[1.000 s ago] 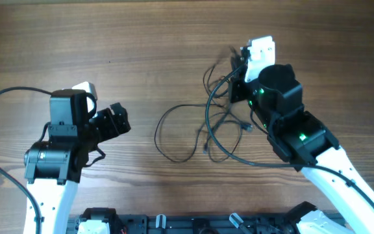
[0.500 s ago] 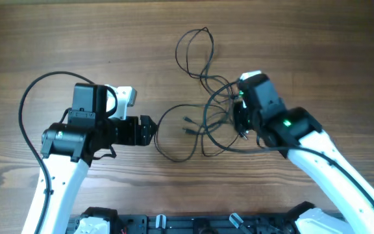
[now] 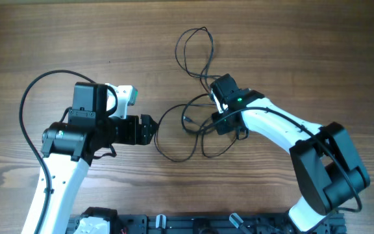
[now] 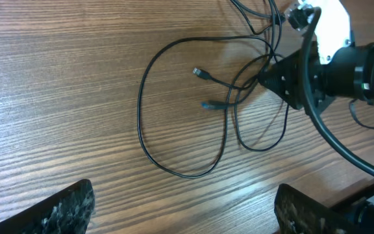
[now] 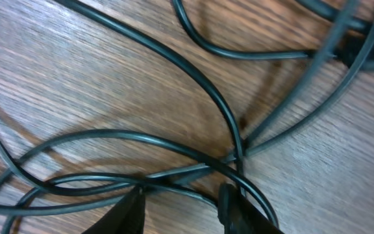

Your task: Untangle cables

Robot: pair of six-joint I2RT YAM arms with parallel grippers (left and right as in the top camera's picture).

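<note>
The thin black cables [image 3: 203,123] lie tangled at the table's middle, with one loop at the far side [image 3: 193,45] and a wide loop on the left [image 3: 174,140]. In the left wrist view the cables [image 4: 174,110] lie ahead, with two small plug tips [image 4: 202,73] inside the wide loop. My left gripper [image 3: 150,129] is wide open and empty [image 4: 187,211], just left of that loop. My right gripper [image 3: 228,123] points down onto the tangle. In the right wrist view its fingers [image 5: 239,208] stand apart over crossing cable strands [image 5: 174,179], and wood shows between them.
The wooden table [image 3: 317,52] bears everything. The thicker black wire of the left arm [image 3: 31,91] arcs at the left. The right arm [image 3: 284,133] stretches from the near right to the centre. A black rail [image 3: 193,224] runs along the near edge.
My right gripper came from the far side down onto the tangle and shifted left, leaving the far loop on what was bare table. My left arm moved right to the wide loop's edge, then stayed.
</note>
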